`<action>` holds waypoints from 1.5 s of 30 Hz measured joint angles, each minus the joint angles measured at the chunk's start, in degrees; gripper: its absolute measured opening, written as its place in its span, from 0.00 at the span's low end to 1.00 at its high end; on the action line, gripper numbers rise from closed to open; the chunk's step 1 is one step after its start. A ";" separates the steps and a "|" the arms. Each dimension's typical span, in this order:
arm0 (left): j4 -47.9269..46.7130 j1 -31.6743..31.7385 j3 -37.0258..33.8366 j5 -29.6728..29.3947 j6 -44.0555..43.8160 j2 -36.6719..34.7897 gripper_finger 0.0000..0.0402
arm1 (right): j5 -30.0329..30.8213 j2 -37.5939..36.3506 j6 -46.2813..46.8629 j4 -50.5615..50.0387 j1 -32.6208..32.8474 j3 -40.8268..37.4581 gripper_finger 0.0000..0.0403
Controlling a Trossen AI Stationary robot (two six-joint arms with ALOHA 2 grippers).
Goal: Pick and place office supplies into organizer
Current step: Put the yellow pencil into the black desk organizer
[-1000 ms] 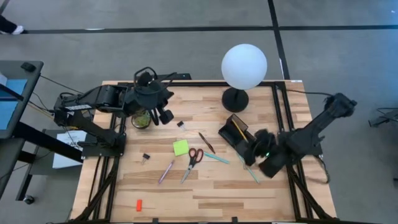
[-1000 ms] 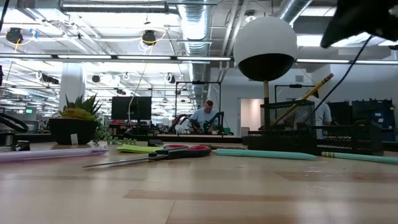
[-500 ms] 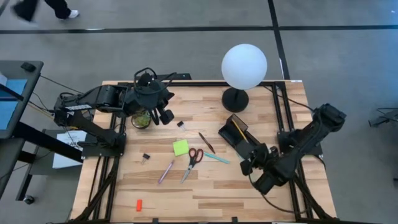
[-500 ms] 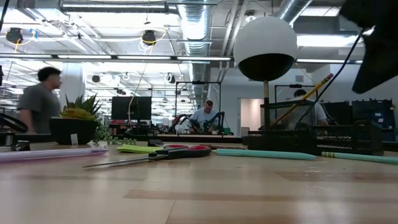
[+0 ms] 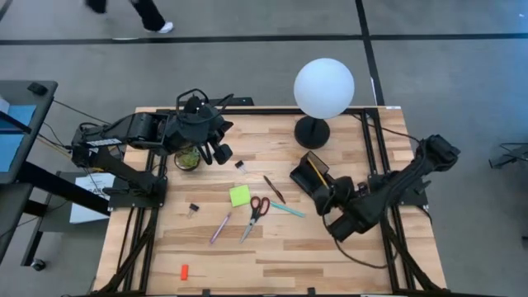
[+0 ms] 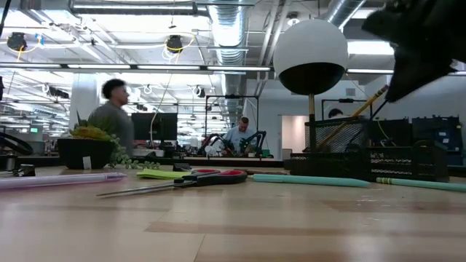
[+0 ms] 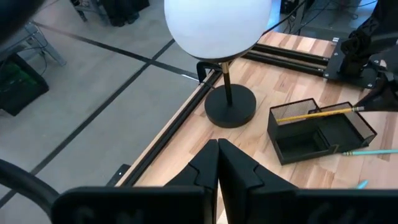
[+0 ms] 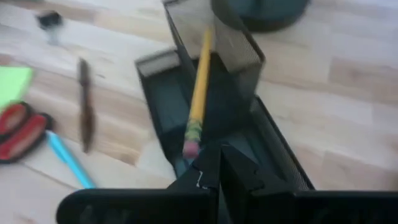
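Right end effector point(image 5: 322, 200) hovers over the black organizer point(image 5: 312, 177), fingers pressed together and holding nothing. A yellow pencil point(image 8: 199, 93) leans in the organizer's tall compartment. Left end effector point(image 5: 221, 153) hangs pressed shut and empty near the potted plant point(image 5: 187, 157). Out on the wooden surface point(image 5: 272, 256) lie the red-handled scissors point(image 5: 254, 216), green sticky-note pad point(image 5: 239, 195), teal pen point(image 5: 286, 209), purple pen point(image 5: 220, 227), black clip point(image 5: 194, 208) and a red-orange piece point(image 5: 184, 271). No readable writing anywhere.
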 joint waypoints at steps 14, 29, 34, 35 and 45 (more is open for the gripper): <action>0.03 0.00 -0.02 0.00 0.28 0.00 0.00 | 3.89 -14.86 -10.66 -0.10 -3.23 0.00 0.00; -0.08 0.00 -0.07 0.36 0.87 0.00 0.00 | -6.75 -3.37 -6.13 10.70 4.94 0.00 0.00; -0.03 0.00 -0.07 -0.06 1.44 0.00 0.00 | -5.45 -0.78 4.87 -0.50 4.73 0.00 0.00; -0.03 0.00 -0.07 -0.09 1.46 0.00 0.00 | -4.99 -0.83 5.65 -1.69 4.33 0.00 0.00; -0.05 0.00 -0.07 -0.15 1.98 0.00 0.00 | -4.75 -1.72 -2.24 1.17 -2.29 0.00 0.00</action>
